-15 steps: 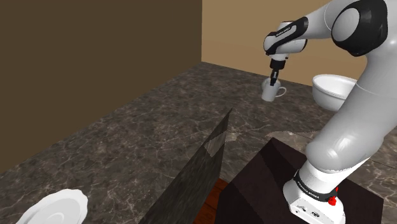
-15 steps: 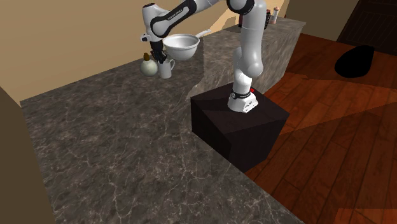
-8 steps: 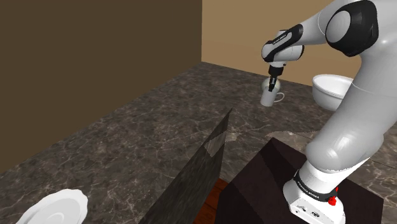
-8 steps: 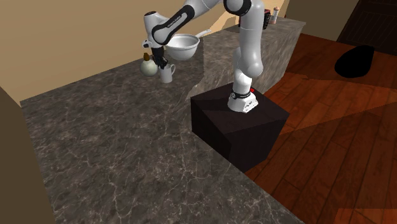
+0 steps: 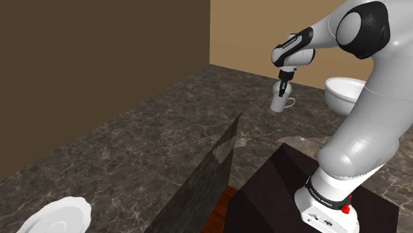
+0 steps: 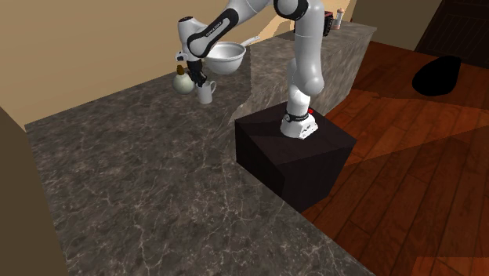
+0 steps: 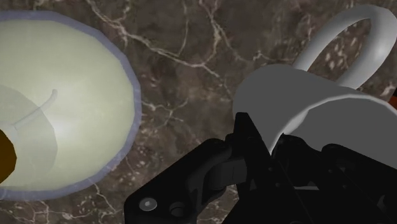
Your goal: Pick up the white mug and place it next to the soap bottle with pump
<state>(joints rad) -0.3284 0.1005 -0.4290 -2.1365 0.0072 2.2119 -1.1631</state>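
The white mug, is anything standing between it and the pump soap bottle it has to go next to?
Nothing visible. The white mug, clasped at its rim by the fingers, sits close beside the soap bottle, and the wrist view shows just bare dark countertop in the gap between them.

No readable text, arm-base lettering [image 5: 322, 196] — illegible
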